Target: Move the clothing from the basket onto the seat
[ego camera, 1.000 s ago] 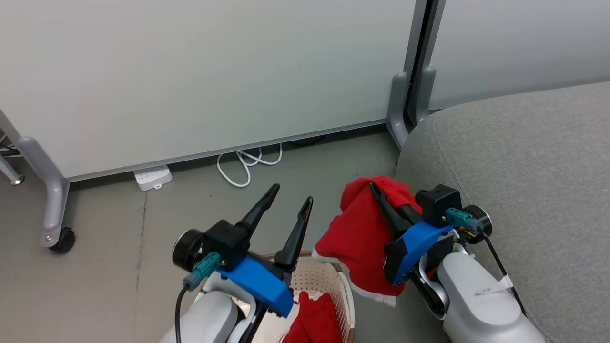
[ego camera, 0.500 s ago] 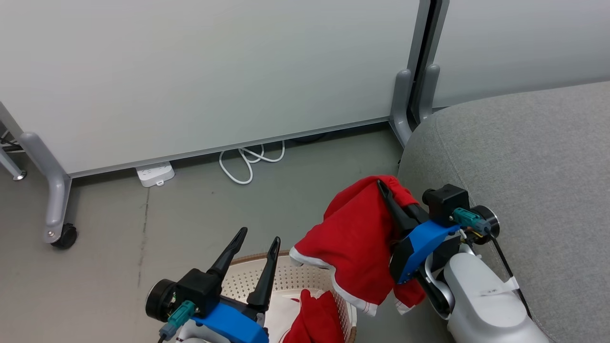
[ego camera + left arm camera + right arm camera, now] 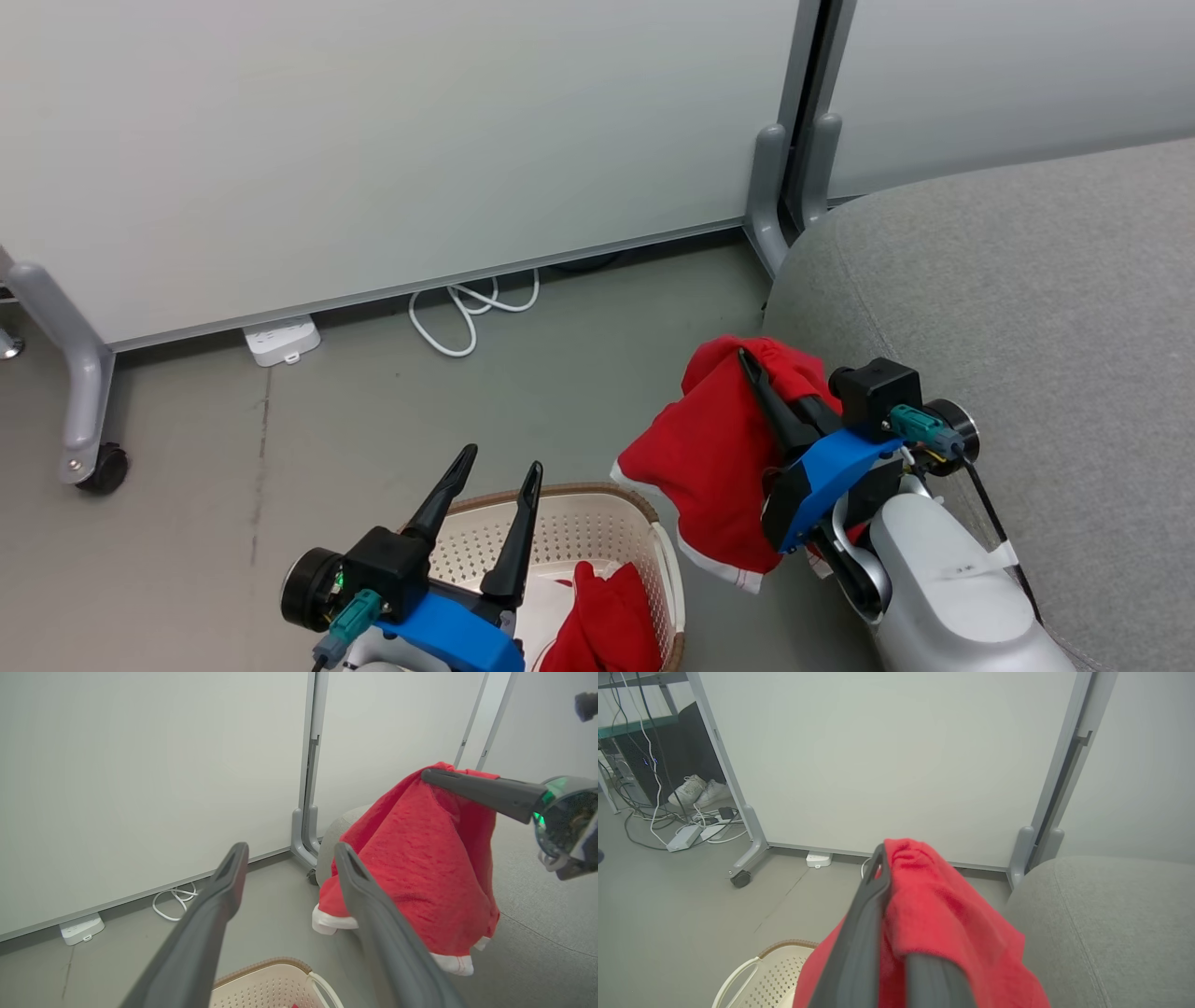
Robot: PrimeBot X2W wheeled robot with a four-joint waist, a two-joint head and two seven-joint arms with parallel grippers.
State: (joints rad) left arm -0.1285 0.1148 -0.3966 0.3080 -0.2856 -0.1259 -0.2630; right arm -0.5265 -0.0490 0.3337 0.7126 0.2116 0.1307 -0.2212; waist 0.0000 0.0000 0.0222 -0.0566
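a red garment [image 3: 714, 457] with white trim hangs in the air from the right gripper [image 3: 747, 360]. its two dark fingers are pinched together on a bunched fold near the top, so the rest drapes free and clears the rim of the basket [image 3: 597, 491]. the garment is between the basket, which stands on the floor [image 3: 373, 420], and the grey seat [image 3: 1027, 299], just beside the seat's rounded corner but not yet over it. this looks like the carry step, with the drop to come. the left gripper [image 3: 500, 459] hovers low over the basket with its fingers spread wide and nothing between them, seemingly parked out of the way. more red clothing [image 3: 602, 621] lies in the basket, so the task seems partly done at most. the near part of the basket is cut off at the bottom of the head view, so the number of pieces in it cannot be told. one right finger is buried under the cloth, and whether the hem touches the seat's side is hard to make out.
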